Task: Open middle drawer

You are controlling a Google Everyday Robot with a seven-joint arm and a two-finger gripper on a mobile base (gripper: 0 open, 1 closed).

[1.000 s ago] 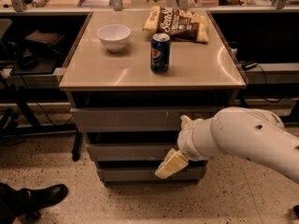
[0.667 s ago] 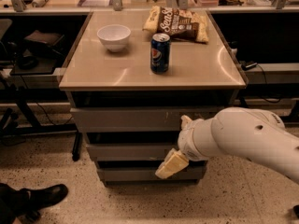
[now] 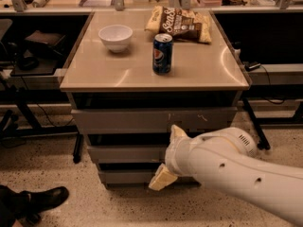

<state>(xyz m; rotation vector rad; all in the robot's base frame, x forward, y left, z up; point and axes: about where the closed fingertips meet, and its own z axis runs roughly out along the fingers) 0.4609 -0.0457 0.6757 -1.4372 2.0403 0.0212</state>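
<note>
- The middle drawer [image 3: 125, 153] sits in the bench [image 3: 199, 74], between the scratched top drawer [image 3: 118, 121] and the narrow bottom drawer [image 3: 125, 176], no further out than a second ago.
- The end effector [image 3: 169, 155] stays at its right end, spread wide and gripping nothing.
- The drawer has not moved, so the pull likely has not begun.

You're in a lab or workshop: metal-framed side benches [image 3: 28, 74] trailing cables [image 3: 254, 66], a grey drawer cabinet [image 3: 128, 121], a speckled hard floor [image 3: 113, 205]. The jaws hang spread against the cabinet's drawer fronts.
</note>
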